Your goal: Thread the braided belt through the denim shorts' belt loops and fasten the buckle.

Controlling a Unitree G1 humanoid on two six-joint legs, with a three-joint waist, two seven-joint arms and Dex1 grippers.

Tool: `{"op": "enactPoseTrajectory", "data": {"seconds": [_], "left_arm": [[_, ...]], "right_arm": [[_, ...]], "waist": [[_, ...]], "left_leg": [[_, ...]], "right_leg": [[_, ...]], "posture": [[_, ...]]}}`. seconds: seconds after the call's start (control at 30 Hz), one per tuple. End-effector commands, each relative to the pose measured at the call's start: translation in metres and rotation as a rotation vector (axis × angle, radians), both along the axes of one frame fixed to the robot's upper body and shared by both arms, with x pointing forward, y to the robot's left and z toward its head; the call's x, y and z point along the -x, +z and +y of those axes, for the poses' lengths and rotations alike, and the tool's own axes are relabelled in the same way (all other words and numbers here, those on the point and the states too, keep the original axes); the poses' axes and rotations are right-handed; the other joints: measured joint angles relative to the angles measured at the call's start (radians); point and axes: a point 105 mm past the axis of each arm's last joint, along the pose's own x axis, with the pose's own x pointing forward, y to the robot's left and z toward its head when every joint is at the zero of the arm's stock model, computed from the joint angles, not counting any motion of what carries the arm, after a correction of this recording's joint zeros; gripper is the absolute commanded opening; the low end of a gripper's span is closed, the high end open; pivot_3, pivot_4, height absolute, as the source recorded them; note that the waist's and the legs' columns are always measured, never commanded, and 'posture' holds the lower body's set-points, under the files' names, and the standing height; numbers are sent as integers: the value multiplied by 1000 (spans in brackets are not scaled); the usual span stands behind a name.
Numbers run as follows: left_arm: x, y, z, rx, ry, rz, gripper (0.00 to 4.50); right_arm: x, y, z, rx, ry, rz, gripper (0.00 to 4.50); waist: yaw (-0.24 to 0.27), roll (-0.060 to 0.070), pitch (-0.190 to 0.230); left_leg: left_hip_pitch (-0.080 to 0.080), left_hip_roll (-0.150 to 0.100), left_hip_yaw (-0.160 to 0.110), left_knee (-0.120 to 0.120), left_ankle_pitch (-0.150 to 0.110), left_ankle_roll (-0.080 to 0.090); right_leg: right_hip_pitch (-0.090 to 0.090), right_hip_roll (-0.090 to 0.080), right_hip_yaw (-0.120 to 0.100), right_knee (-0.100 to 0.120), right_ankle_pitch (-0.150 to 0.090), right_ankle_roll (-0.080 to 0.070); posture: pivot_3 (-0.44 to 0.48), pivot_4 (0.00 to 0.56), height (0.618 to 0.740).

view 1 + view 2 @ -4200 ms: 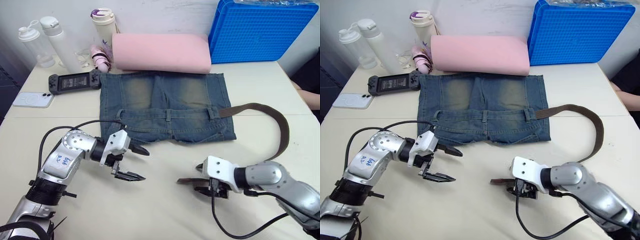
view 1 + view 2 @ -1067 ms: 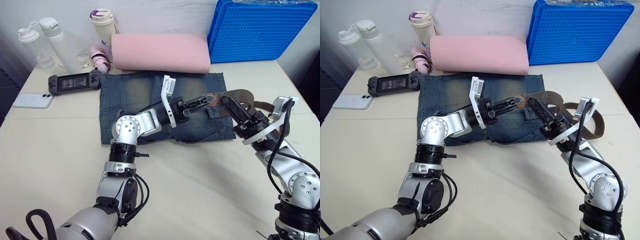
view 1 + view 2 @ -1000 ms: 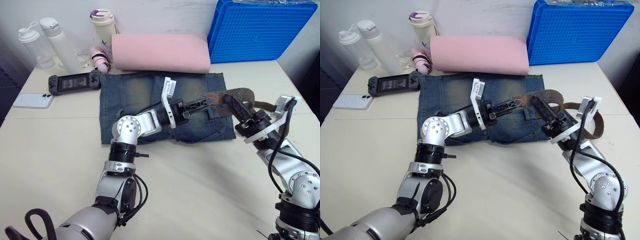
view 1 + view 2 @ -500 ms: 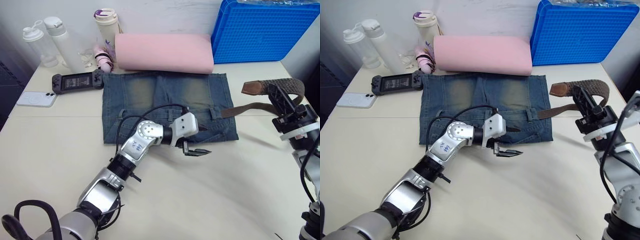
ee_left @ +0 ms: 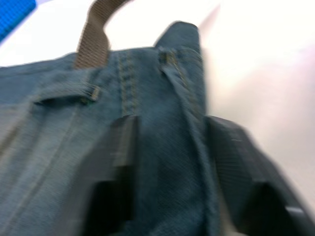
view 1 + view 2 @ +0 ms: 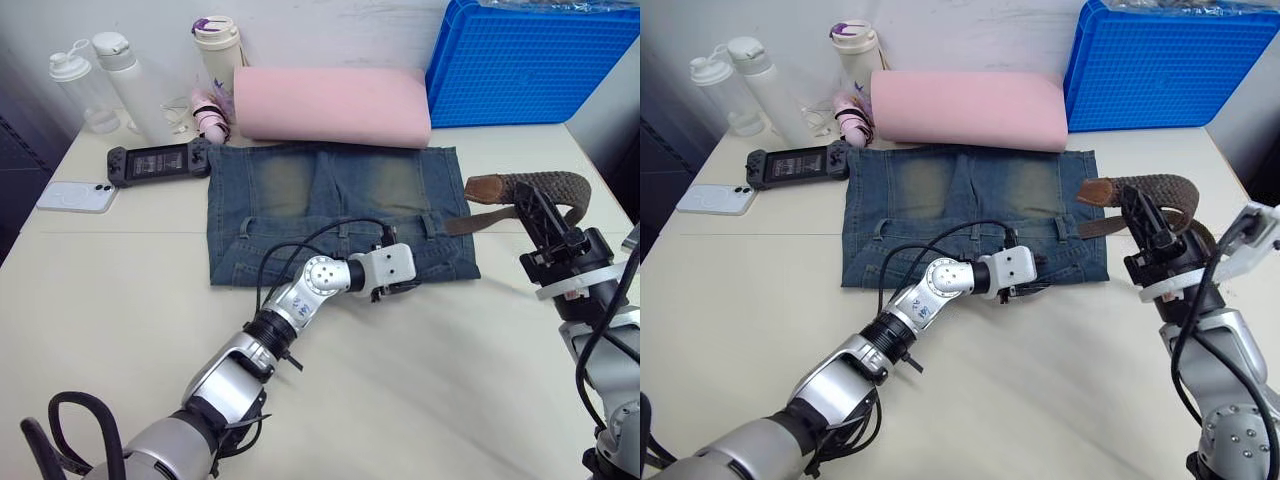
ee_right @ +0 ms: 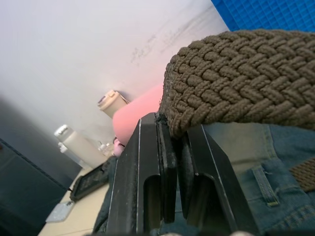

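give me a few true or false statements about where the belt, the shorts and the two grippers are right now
1. The right gripper is shut on the braided belt. True.
2. The left gripper hangs over the phone. False: it is at the lower right edge of the denim shorts, with its fingers open over the denim.
3. The belt runs through every loop on the waistband. False: it leaves the shorts beside the right-hand belt loop, and the rest lies off to the right.
4. A pink foam roll lies beyond the shorts. True.
5. The shorts sit inside the blue crate. False: they lie flat on the table; the blue crate stands behind.
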Motion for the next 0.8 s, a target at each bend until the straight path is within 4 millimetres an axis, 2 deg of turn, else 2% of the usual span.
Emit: {"op": "enactPoseTrajectory", "data": {"seconds": [0.03,0.07,0.27,0.37,0.6,0.67,0.73,0.8], "left_arm": [[27,11,-4,28,-171,50,364],[31,11,-4,23,-197,62,44],[59,17,-2,11,-319,179,44],[68,19,-4,9,-349,213,44],[77,18,-2,-36,-396,287,44],[82,19,2,-43,-431,328,771],[81,20,5,-49,-432,336,1476],[76,26,11,-43,-420,355,2336]], "right_arm": [[7,12,-7,72,-36,-29,0],[6,11,-9,83,-43,-18,0],[4,-4,-18,218,-54,102,0],[4,-6,-17,242,-43,120,0],[5,-28,-22,363,-65,274,0],[3,-33,-25,373,-74,303,0],[2,-34,-26,368,-75,314,0],[-1,-44,-31,377,-78,358,0]], "waist": [[-1,0,0],[0,0,0],[1,0,0],[1,0,0],[1,0,0],[1,0,0],[1,0,0],[0,0,0]], "left_leg": [[0,0,0,0,0,0],[0,0,0,0,0,0],[0,0,-1,0,-1,1],[0,0,0,0,-1,2],[0,0,-1,1,-2,3],[0,0,-1,1,-2,3],[0,0,-1,1,-2,3],[0,0,-1,1,-2,3]], "right_leg": [[0,0,0,0,0,0],[0,0,0,0,0,0],[2,0,-1,-2,0,0],[2,0,-1,-3,0,0],[3,0,-1,-3,0,0],[3,0,-1,-3,0,0],[3,0,-1,-3,0,0],[3,0,-1,-3,0,0]], "posture": [[0,150,740],[0,150,740],[0,150,740],[0,150,740],[0,150,740],[0,150,740],[0,150,740],[0,150,740]]}}
